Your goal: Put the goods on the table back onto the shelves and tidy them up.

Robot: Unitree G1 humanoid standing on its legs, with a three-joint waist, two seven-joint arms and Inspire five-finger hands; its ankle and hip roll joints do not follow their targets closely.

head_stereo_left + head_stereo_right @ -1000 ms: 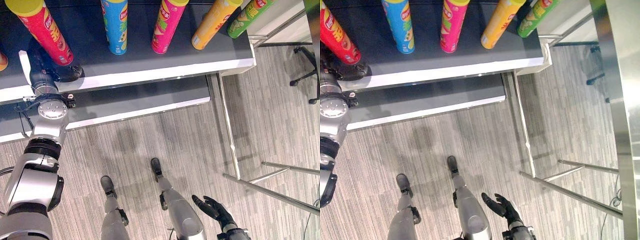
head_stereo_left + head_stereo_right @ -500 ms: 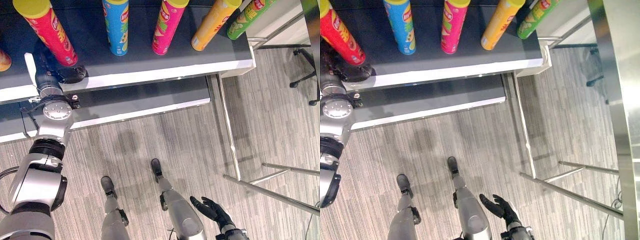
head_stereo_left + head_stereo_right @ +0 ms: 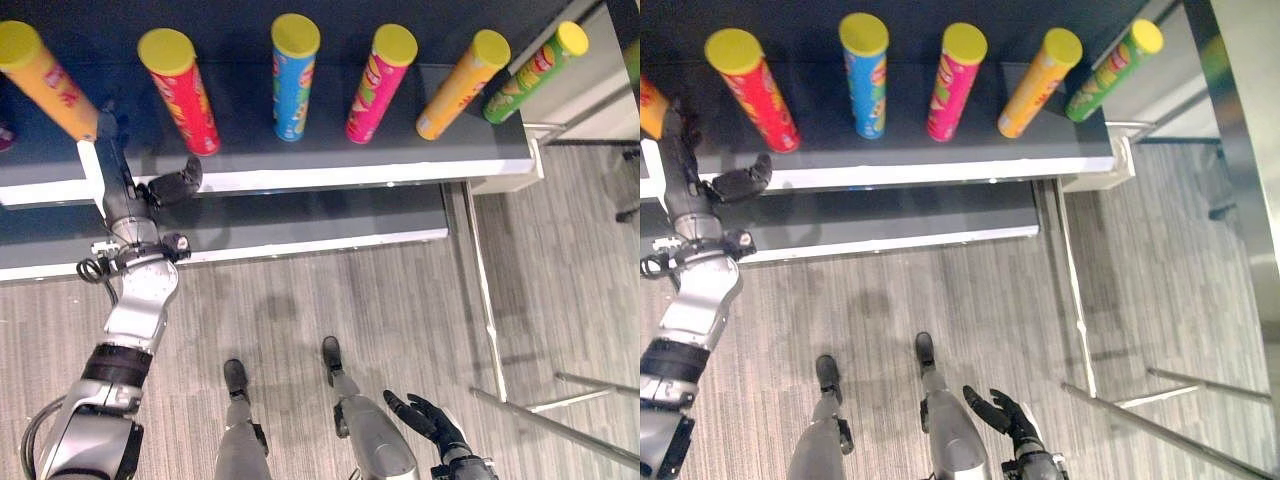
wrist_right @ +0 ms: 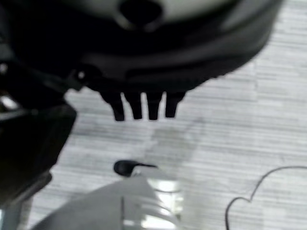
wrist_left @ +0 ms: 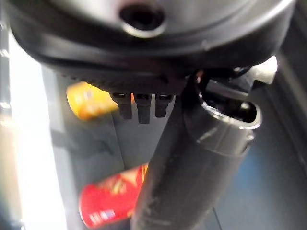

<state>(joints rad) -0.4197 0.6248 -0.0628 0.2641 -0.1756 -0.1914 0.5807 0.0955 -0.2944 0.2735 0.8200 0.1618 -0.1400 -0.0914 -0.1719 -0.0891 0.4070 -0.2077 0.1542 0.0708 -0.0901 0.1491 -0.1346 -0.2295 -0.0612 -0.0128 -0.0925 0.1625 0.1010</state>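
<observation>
Item: my left hand (image 3: 128, 185), raised to the front edge of the upper shelf (image 3: 330, 178); fingers straight along the shelf, thumb splayed toward the red can (image 3: 180, 89); nothing held, I judged, since the palm stood clear of every can.

Item: goods, six tall cans standing in one row on that shelf; orange can (image 3: 45, 80) just beside my fingers, then the red, blue can (image 3: 293, 76), pink can (image 3: 379, 82), second orange can (image 3: 462, 83), green can (image 3: 535, 71) at the far end; upright and spaced apart, presumably so each face could be read.

Item: lower shelf (image 3: 300, 243), bare where it showed.

Item: my right hand (image 3: 427, 421), low over the floor (image 3: 400, 300); fingers loosely spread, empty, idle; kept away, I supposed, to leave the shelf to the left.
</observation>
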